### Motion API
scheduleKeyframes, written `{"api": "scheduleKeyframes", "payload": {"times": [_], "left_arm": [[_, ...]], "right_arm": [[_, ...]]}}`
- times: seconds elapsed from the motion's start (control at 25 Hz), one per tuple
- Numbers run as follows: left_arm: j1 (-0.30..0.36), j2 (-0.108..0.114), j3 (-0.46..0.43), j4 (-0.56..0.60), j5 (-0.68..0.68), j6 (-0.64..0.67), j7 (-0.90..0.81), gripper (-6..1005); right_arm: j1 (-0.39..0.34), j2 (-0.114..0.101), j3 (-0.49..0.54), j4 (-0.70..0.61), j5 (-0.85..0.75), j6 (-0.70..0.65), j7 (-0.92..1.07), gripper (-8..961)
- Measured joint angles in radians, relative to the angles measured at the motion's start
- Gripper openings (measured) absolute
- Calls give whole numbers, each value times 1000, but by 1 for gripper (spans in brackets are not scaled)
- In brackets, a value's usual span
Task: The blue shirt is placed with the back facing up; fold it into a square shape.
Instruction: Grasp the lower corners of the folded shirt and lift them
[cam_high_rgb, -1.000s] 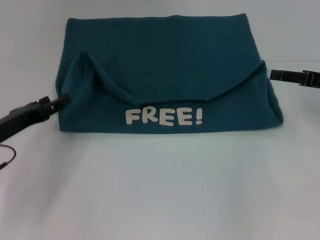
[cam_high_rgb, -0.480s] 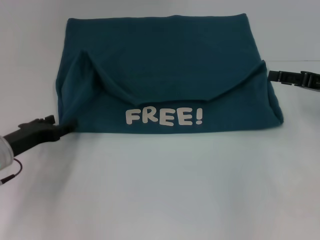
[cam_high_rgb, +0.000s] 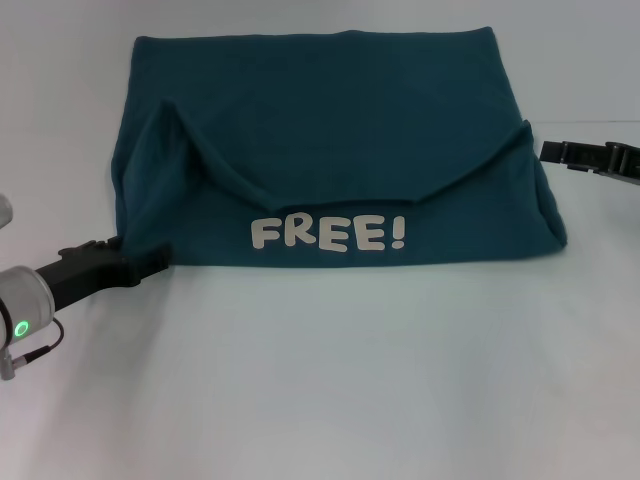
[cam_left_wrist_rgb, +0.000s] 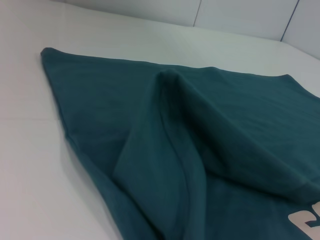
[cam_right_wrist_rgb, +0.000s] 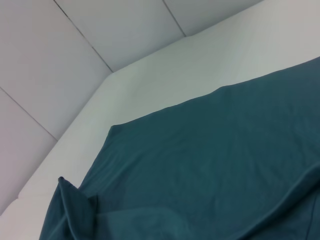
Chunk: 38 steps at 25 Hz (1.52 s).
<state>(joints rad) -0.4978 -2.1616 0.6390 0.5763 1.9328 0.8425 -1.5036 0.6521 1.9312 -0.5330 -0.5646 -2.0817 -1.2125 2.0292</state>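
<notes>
Head view: blue shirt (cam_high_rgb: 330, 150) lies half-folded mid-table. My left gripper (cam_high_rgb: 150, 262) is at its 7 o'clock corner, can't tell if clamped. Next I'd fold that side inward. Right gripper (cam_high_rgb: 548, 151) waits at 3 o'clock.

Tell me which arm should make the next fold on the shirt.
Both, probably. The left gripper sits right at the near left corner of the blue shirt, ready to lift it. The right gripper hangs off the shirt's right edge, apart from the cloth.

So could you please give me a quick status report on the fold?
Left tool at shirt's near-left corner. Right tool beside the right edge, apart. Blue shirt partly folded, sleeves tucked in, FREE! print showing. Nothing blocking.
</notes>
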Motion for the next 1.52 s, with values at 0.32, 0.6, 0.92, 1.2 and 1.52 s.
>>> {"api": "scheduleKeyframes", "payload": {"times": [0.32,0.6,0.92,1.2,1.52], "left_arm": [[-7,0,5,5,0,21,-1,722],[-12,0,5,7,0,5,-8,715],[-12,-1,5,8,0,-4,-9,390],[-12,-1,5,14,0,-5,-16,101],[-14,-1,5,24,0,2,-24,26]], "right_arm": [[-8,0,1,5,0,6,0,675],[-15,0,1,6,0,6,0,674],[-21,0,1,6,0,5,0,674],[-26,-17,-24,6,-69,0,63,674],[-27,-5,-37,5,-153,21,113,673]]}}
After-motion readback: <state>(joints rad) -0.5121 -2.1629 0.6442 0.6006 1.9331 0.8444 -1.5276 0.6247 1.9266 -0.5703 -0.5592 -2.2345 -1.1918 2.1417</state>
